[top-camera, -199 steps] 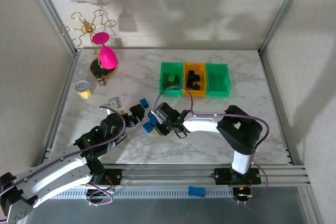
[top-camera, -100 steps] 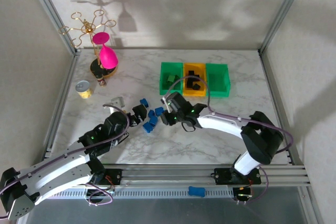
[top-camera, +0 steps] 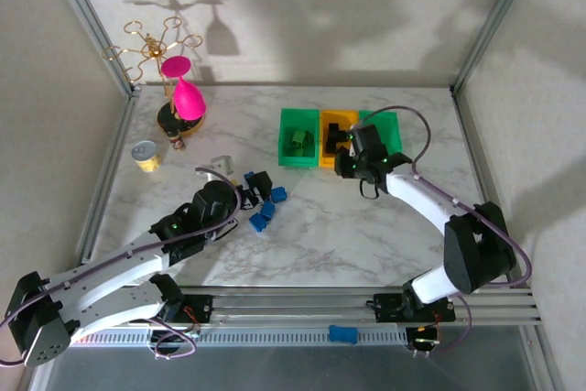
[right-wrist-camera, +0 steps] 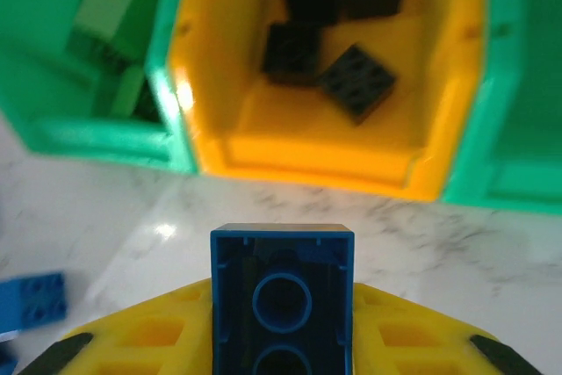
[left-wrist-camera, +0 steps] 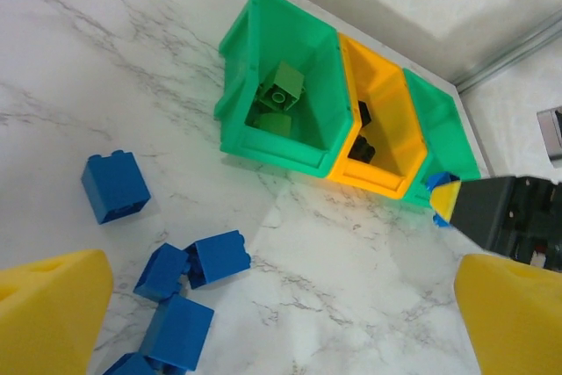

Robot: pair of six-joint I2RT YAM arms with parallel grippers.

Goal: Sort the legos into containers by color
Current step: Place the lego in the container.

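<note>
My right gripper is shut on a blue lego, held just in front of the yellow-orange container, which holds black legos. In the top view the right gripper hovers at the front of the row of containers: green, yellow-orange and green. Green legos lie in the left green container. My left gripper is open above several loose blue legos on the marble; it also shows from above.
A small yellow can stands at the left edge. A pink cup on a gold wire rack is at the back left. A blue piece lies on the rail below the table. Metal frame posts flank the table.
My right gripper has carried the blue lego from the pile up and to the right, to the front of the containers. The left arm has reached forward to the blue pile.
</note>
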